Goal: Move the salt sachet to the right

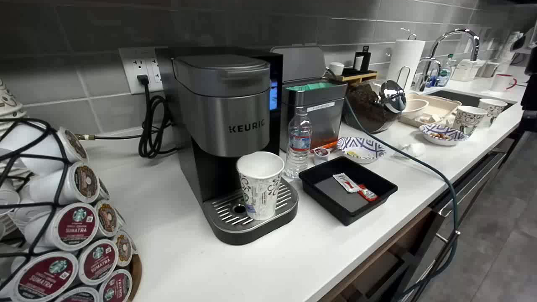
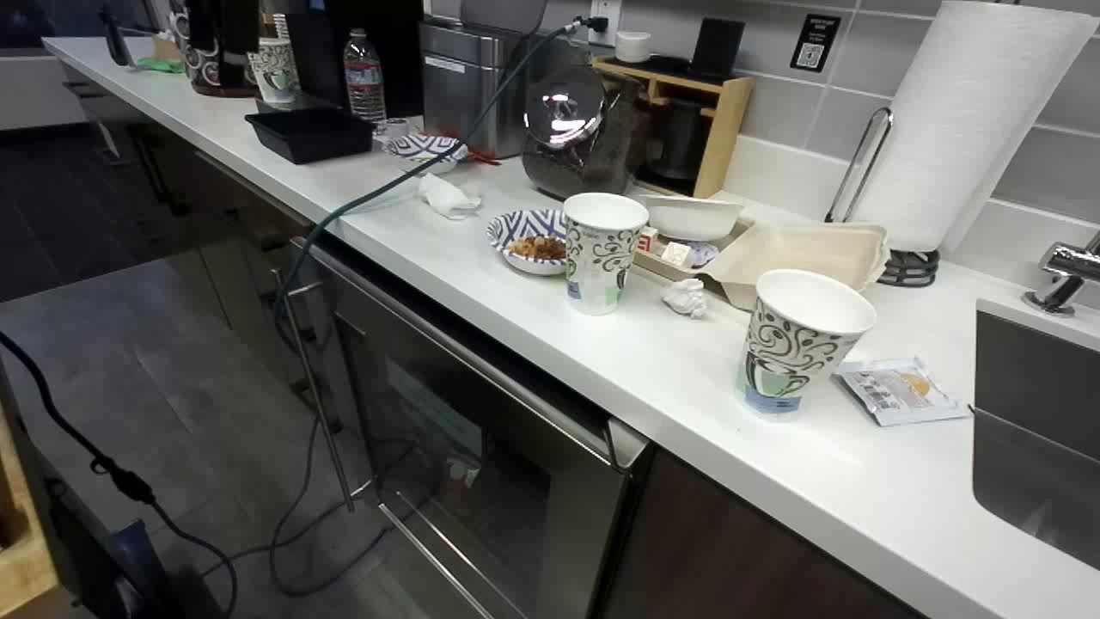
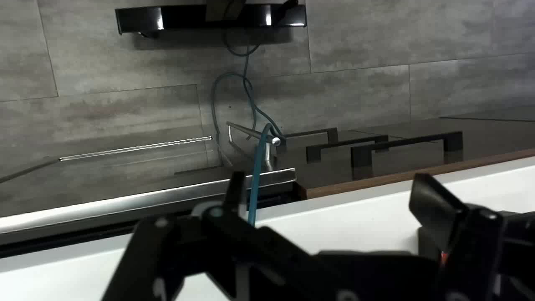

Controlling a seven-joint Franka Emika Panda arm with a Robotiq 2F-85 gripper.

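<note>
In an exterior view, a white sachet with red print (image 1: 346,183), which looks like the salt sachet, lies flat in a shallow black tray (image 1: 390,188). A red sachet (image 1: 368,192) lies against its right end. The tray also shows in an exterior view (image 2: 309,136), but its inside is hidden there. My gripper (image 3: 335,194) is open, with nothing between its fingertips. It is over the counter's front edge in the wrist view, where the white sachet cannot be made out. A small red patch shows beside the right finger.
A Keurig machine (image 1: 222,109) with a paper cup (image 1: 261,188) and a water bottle (image 1: 299,147) stand beside the tray. A patterned bowl (image 1: 361,149) sits behind it. A green-blue cable (image 1: 419,161) crosses the counter. More cups (image 2: 601,258) stand towards the sink (image 2: 1031,378).
</note>
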